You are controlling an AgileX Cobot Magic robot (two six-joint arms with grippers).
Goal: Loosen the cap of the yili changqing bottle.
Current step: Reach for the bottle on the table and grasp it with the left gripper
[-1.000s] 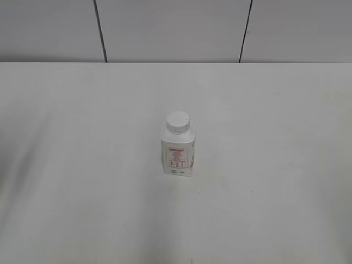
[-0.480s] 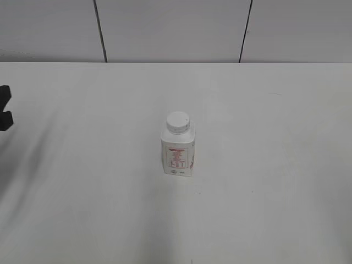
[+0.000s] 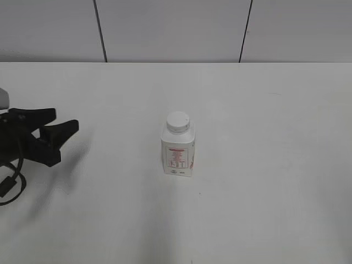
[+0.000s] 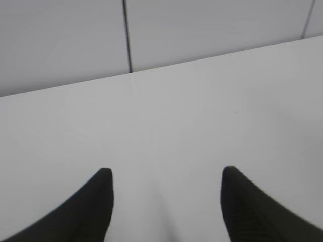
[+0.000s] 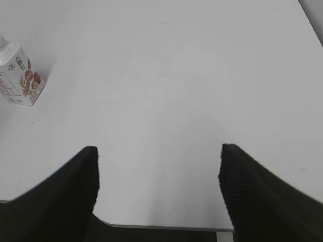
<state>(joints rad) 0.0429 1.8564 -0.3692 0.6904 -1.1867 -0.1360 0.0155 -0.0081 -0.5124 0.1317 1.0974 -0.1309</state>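
The yili changqing bottle (image 3: pixel 178 152) stands upright near the middle of the white table, red print on its label. Its white cap (image 3: pixel 178 121) sits on the neck. The bottle also shows at the left edge of the right wrist view (image 5: pixel 19 75), with the cap cut off by the frame. My left gripper (image 3: pixel 66 121) is open and empty at the far left of the table, well apart from the bottle. In the left wrist view its jaws (image 4: pixel 166 174) frame bare table. My right gripper (image 5: pixel 157 151) is open and empty over the table's near edge; the exterior view does not show it.
The white table (image 3: pixel 264 137) runs back to a grey panelled wall (image 3: pixel 176 27). Its near edge (image 5: pixel 166 227) shows between the right jaws. A black cable (image 3: pixel 11 187) loops under the left arm.
My left arm has come in from the left edge of the exterior view, moving right toward the bottle. The bottle has not moved.
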